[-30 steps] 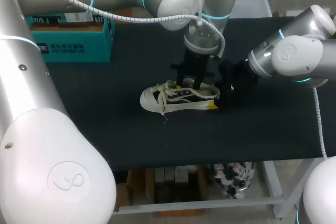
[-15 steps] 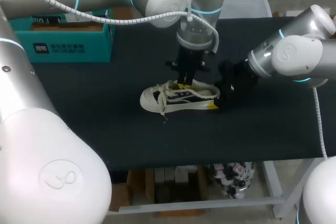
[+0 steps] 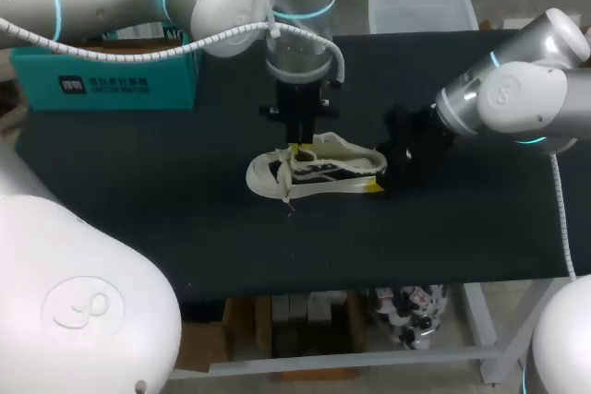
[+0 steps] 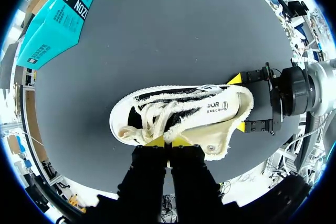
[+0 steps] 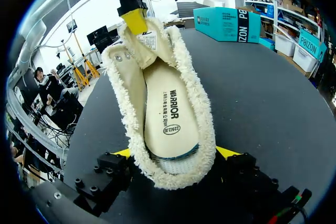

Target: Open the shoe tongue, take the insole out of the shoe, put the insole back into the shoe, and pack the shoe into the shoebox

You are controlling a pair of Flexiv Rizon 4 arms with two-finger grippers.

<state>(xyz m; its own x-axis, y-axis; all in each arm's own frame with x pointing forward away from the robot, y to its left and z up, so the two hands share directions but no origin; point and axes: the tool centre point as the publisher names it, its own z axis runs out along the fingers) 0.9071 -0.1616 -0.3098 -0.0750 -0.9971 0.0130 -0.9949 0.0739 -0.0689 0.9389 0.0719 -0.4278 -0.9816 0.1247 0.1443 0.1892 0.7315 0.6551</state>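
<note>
A cream and black low sneaker (image 3: 314,173) lies on its sole mid-table, toe to the left. My left gripper (image 3: 297,148) comes down from above and is shut on the shoe tongue (image 4: 207,109) near the laces, holding it toward the toe; its yellow tips (image 4: 155,141) sit tight together. My right gripper (image 3: 381,182) is at the heel, one finger touching each side of it. In the right wrist view the shoe (image 5: 126,85) mouth gapes and the cream insole (image 5: 169,111) lies flat inside. The teal shoebox (image 3: 120,76) stands at the back left.
A clear plastic bin (image 3: 423,6) sits at the table's back edge, right of my left arm. The black tabletop (image 3: 185,228) stretches bare in front of the shoe. The shoebox (image 4: 52,22) is well away from the toe.
My left gripper has shut and shifted left from over the shoe's middle toward the laces, taking the tongue with it. The right gripper and the shoe have stayed put.
</note>
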